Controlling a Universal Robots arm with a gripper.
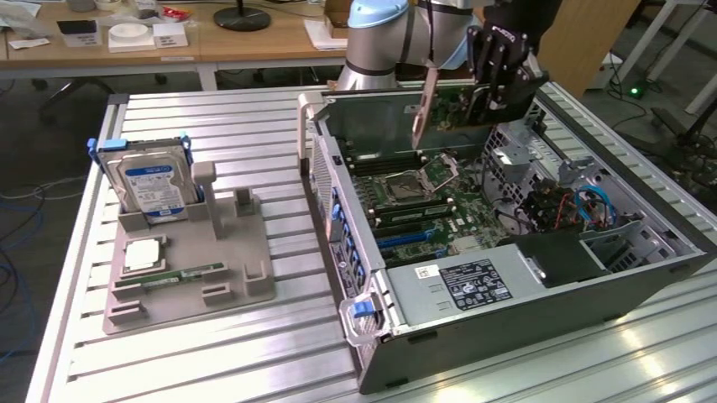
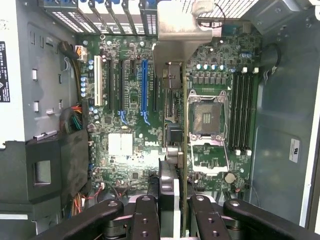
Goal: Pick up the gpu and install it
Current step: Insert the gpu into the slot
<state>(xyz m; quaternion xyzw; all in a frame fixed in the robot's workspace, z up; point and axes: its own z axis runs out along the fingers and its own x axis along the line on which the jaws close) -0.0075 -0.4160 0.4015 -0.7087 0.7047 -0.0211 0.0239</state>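
My gripper (image 1: 493, 84) hangs over the open computer case (image 1: 627, 277) near its far end and is shut on the gpu (image 1: 448, 105). The gpu is a thin dark card held on edge, its silver bracket (image 1: 427, 101) pointing down. It is in the air, clear of the motherboard (image 1: 421, 197). In the wrist view the gpu (image 2: 184, 145) appears edge-on between my fingers (image 2: 145, 217), with its bracket (image 2: 180, 42) toward the case's rear slot openings. The blue expansion slot (image 2: 144, 90) lies off to one side of the card.
On the exterior view's left, a grey fixture tray (image 1: 224, 290) carries a hard drive (image 1: 157, 185) standing upright and a memory stick (image 1: 185, 274) lying flat. Everything rests on a slatted metal table (image 1: 224, 361). Drive cages and cables (image 1: 572, 206) crowd the case's right end.
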